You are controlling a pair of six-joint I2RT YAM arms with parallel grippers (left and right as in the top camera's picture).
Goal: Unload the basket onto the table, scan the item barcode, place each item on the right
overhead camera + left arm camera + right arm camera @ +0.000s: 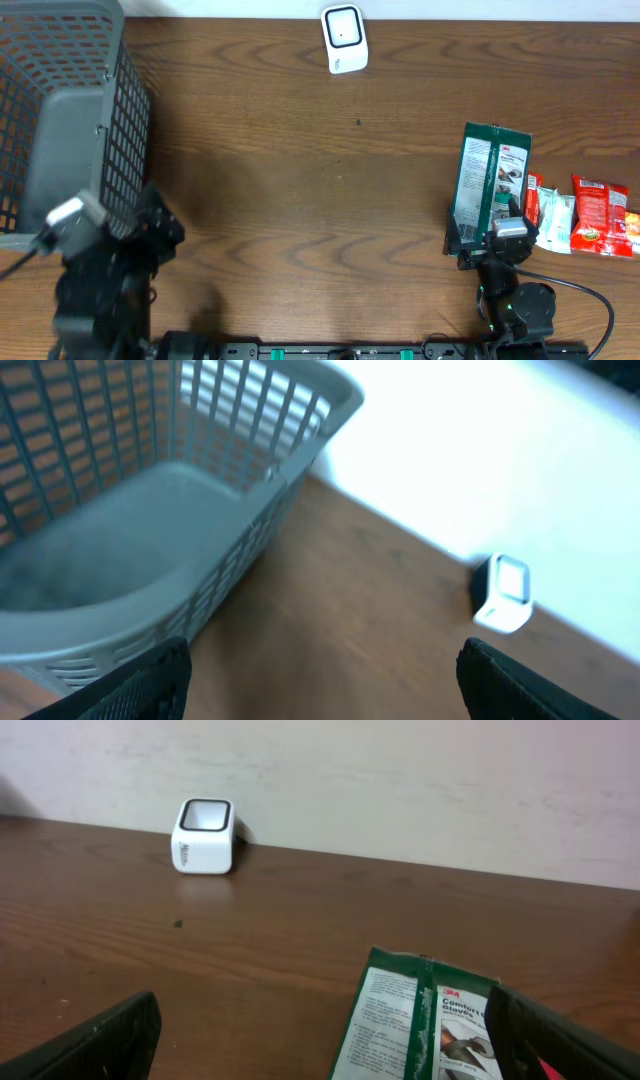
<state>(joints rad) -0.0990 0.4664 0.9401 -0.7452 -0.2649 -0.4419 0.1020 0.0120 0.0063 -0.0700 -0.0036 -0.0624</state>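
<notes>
green 3m packet (489, 180), white text panel, dark photo

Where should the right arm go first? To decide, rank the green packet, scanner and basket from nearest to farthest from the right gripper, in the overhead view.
From the right gripper:
1. Green packet, right at it, below its open jaws.
2. Scanner, at the far edge, near the middle.
3. Basket, far-left corner.

A dark brown wooden desk (300, 180) carries a grey plastic lattice basket (60, 110) at its far left corner and a small white cube-shaped scanner (344, 38) at the far edge. A green printed packet (487, 180) lies flat at the right, just beside red-and-white snack packets (585, 215).
</notes>
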